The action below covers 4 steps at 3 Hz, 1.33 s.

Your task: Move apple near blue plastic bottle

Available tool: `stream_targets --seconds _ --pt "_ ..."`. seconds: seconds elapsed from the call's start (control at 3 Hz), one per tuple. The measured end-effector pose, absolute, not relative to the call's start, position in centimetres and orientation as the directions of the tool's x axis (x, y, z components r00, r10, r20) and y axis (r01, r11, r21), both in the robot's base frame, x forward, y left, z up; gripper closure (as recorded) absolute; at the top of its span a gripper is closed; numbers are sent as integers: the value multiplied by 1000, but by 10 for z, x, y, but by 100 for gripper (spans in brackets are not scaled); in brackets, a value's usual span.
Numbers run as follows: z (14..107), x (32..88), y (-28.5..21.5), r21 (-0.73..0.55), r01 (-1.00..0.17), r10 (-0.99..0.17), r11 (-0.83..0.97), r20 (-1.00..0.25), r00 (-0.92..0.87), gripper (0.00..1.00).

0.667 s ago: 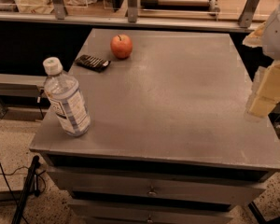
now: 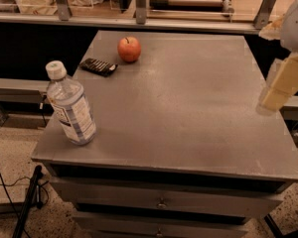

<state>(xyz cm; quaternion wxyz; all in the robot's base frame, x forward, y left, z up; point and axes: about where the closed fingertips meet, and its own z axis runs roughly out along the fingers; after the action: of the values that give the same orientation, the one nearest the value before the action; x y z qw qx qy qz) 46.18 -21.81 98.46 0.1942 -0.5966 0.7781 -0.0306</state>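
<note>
The red-orange apple (image 2: pixel 129 49) sits towards the back left of the grey table top (image 2: pixel 188 113). The clear water bottle (image 2: pixel 70 105) with a white cap and blue-and-white label stands upright near the front left corner, well apart from the apple. My gripper (image 2: pixel 269 103), cream coloured, hangs at the right edge of the table, above the surface and far from both apple and bottle. It holds nothing that I can see.
A flat black ridged remote-like thing (image 2: pixel 98 67) lies just left of and in front of the apple. Behind the table runs a rail with metal posts (image 2: pixel 141 4). Drawers (image 2: pixel 161 202) sit under the table top. A cable and stand (image 2: pixel 25 202) are on the floor at left.
My gripper has shifted slightly up and to the left at the table's right edge. The apple, bottle and black thing have not moved.
</note>
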Motion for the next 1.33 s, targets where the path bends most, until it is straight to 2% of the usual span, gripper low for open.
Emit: stream_targets --seconds 0.33,0.67,1.0,1.33 --pt "1000 531 -209 -334 -888 -900 317 -402 -170 0" --pt "1025 608 -186 -381 -841 -817 384 -565 -117 0" --pt "1045 662 -162 -390 -774 -713 499 -692 -111 0" --pt "1055 689 -150 -423 -704 -691 571 -710 -135 0"
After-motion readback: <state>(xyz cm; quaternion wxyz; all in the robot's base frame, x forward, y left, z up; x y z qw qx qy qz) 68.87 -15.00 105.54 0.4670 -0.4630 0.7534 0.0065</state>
